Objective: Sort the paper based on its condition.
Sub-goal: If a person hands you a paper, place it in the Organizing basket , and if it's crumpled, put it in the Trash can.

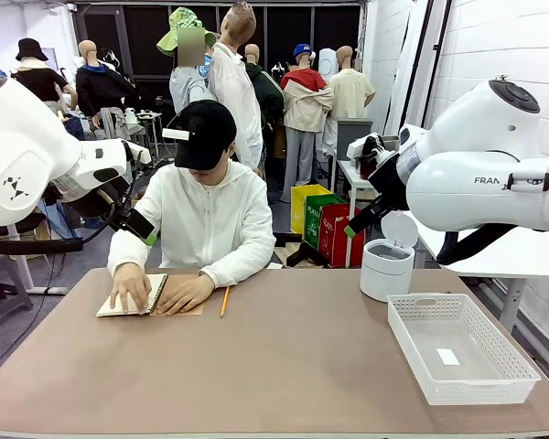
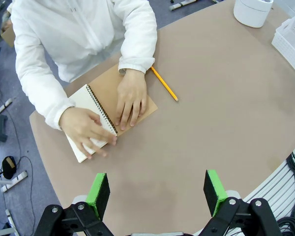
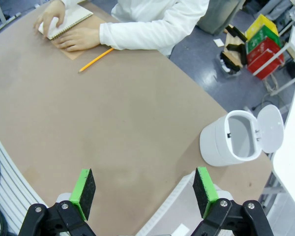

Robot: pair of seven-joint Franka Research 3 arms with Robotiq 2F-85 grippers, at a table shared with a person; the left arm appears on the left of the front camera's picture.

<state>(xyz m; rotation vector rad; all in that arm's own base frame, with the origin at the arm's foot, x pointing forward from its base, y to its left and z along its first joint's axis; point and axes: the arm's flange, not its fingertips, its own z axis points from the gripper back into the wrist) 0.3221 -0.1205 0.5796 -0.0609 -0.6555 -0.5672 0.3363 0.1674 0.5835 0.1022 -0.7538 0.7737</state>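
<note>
Closest to the front camera, a white mesh basket sits at the right side of the table, with 1 small white slip on its floor. Just behind it stands a white bin, its flip lid raised. Both arms hang above the table, well apart from everything on it. On the left gripper the 2 green pads are spread wide with nothing between them, over bare tabletop near the person. The right gripper is likewise spread wide and empty, above the table's near edge, with the bin off to one side. At the far edge, the paper is a cream sheet lying on an open spiral notebook with a brown cover; whether it is loose or bound cannot be told. 1 hand of the person presses flat on that sheet and covers much of it. The other hand rests on the brown cover beside the spiral. An orange pencil lies just beside the notebook, not touching it
</note>
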